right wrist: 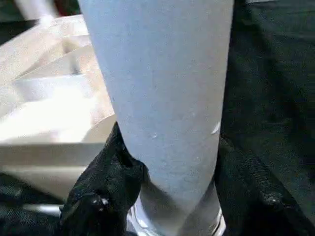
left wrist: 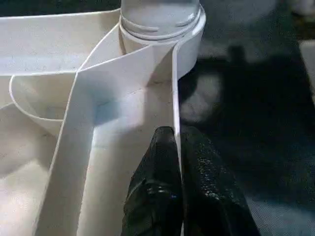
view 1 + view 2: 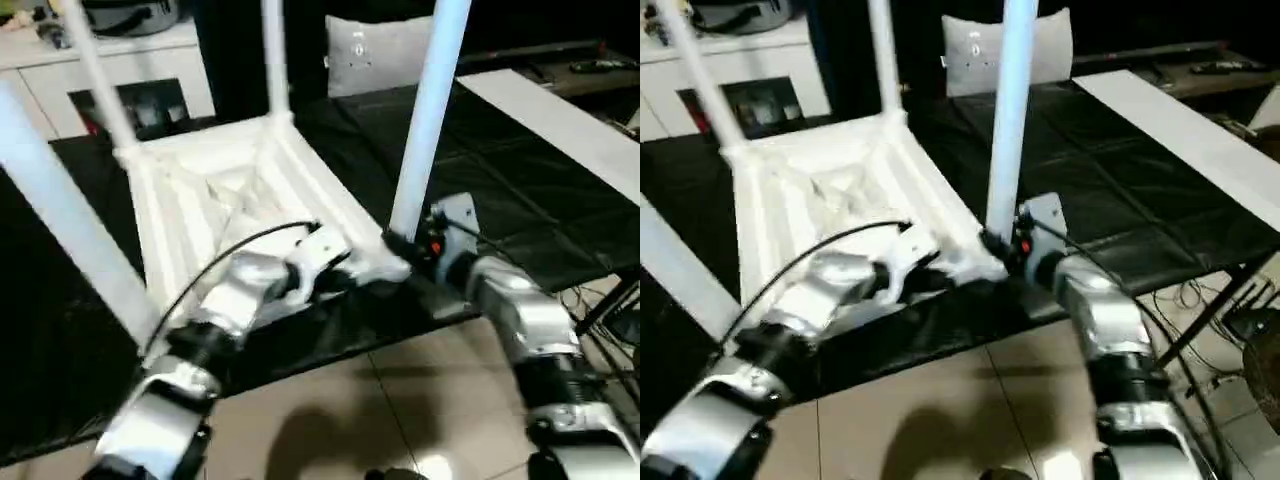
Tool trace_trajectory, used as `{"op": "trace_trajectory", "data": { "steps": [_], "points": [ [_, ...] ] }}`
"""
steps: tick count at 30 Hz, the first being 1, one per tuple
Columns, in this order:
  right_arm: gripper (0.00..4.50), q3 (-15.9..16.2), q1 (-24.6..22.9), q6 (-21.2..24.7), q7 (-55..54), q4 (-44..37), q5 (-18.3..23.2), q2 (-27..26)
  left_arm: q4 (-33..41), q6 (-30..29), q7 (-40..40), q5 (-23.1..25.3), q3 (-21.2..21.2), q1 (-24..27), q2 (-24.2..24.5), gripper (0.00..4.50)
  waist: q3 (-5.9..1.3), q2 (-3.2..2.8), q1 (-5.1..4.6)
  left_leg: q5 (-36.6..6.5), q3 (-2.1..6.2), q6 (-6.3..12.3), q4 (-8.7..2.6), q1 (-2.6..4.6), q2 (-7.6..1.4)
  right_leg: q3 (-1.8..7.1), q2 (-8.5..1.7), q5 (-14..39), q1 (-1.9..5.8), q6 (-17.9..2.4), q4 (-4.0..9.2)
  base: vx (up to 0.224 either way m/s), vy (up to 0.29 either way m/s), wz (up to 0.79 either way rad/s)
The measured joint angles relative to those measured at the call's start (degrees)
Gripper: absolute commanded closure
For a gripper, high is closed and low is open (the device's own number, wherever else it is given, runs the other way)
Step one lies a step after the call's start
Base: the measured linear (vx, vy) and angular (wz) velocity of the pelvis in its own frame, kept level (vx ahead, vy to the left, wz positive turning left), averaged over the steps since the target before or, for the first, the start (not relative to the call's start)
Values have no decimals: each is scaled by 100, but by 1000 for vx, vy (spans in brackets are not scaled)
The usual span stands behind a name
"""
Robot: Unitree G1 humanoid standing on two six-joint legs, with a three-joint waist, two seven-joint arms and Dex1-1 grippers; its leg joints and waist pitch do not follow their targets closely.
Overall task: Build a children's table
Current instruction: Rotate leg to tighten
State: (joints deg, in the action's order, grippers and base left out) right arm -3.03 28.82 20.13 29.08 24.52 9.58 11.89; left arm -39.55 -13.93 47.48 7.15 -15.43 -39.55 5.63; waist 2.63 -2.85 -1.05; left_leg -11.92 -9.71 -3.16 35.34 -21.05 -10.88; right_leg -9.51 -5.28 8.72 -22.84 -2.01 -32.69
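We see the table top (image 3: 215, 190) lying upside down on the counter (image 3: 520, 210), four legs rising from its corners, a cabinet (image 3: 120, 70) behind it.

Behind my work surface of black mats (image 3: 520, 190) stands a white cabinet (image 3: 60, 75) with dark glass doors. A grey cushion (image 3: 372, 55) rests upright at the far edge. A white plank (image 3: 560, 120) lies across the mats. Beige floor tiles (image 3: 400, 410) lie nearest me.
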Motion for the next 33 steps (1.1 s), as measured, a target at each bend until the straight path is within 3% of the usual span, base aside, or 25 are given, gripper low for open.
{"op": "trace_trajectory", "data": {
  "steps": [2,4,7,17,22,26,31,33],
  "points": [
    [182,-36,-4,-55,-13,48,2,19,46,11,-9,18,-36,-3,-42,450,-4,-8,38,-10,1,21,-1,-5,2,4,-3,-16,-2,4,-2,0,0,0],
    [148,-57,-32,-56,63,2,9,67,83,70,69,18,-139,-5,-101,450,-9,-23,138,-12,1,45,-4,-15,6,15,-3,-15,-16,8,-19,0,0,0],
    [137,-74,-169,-80,310,-194,129,144,89,184,175,18,-176,-6,-45,450,-11,-28,263,-17,-3,46,-25,-11,6,18,-2,2,-28,-6,-35,0,0,0],
    [50,136,-514,-305,1832,-545,411,916,25,904,983,-13,-341,42,563,450,-8,-32,376,-13,-11,44,-15,-2,3,35,3,4,-37,-3,-39,0,0,0],
    [7,351,-567,-305,2880,-662,544,1508,-113,1439,1532,0,-477,12,876,450,-8,-26,497,-14,-11,45,-7,7,8,47,3,2,-30,-3,-39,0,0,0],
    [7,604,-599,-377,3498,-638,550,1751,-202,1785,1982,-2,-601,-37,1043,450,-6,-24,557,-14,-12,44,-8,3,6,47,3,3,-32,-3,-43,0,0,0],
    [7,964,-555,-598,4539,-595,488,2098,-200,2248,2873,-124,-780,-35,1299,450,-7,-20,734,-15,-11,45,-8,7,7,49,2,3,-31,-2,-44,0,0,0],
    [33,1053,-555,-594,4766,-595,561,2087,-198,2334,3018,-131,-816,-38,1294,450,-6,-19,777,-15,-11,45,-2,7,8,55,1,3,-31,-2,-44,0,0,0]
  ]
}}
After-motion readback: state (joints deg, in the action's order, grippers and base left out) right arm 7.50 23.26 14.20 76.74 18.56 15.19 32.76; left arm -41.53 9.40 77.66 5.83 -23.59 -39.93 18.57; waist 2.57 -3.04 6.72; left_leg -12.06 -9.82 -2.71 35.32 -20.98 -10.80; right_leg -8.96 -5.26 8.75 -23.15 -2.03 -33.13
